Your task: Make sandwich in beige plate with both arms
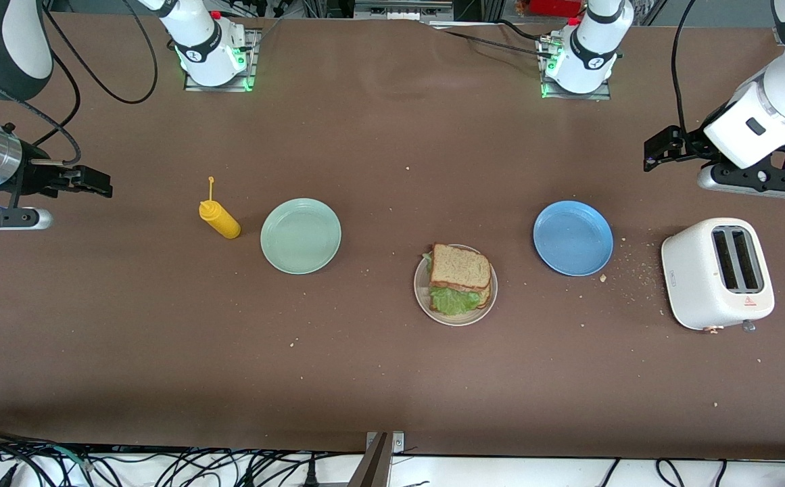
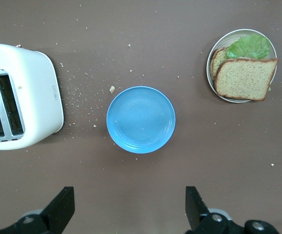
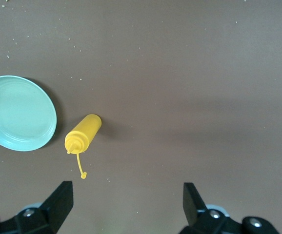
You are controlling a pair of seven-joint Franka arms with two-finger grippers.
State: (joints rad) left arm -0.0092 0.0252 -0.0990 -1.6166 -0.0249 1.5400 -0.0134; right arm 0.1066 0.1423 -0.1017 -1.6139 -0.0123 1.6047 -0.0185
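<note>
The sandwich [image 1: 460, 270], two square grainy brown slices with crinkled green lettuce poking out toward the bench's near edge, lies flat on the round ridged beige plate [image 1: 423, 297] mid-bench. Slightly farther sit a smooth blue plate [image 1: 573, 237] and pale green plate [image 1: 300, 235]. Left gripper [image 1: 650, 157] and right gripper [image 1: 105, 186] hover at the bench ends, fingers apart, empty.

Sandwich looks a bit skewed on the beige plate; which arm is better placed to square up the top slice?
Left, probably. The left tool hangs open toward the blue plate, next to the beige plate holding the sandwich. The right tool, open, is out past the mustard bottle.
</note>
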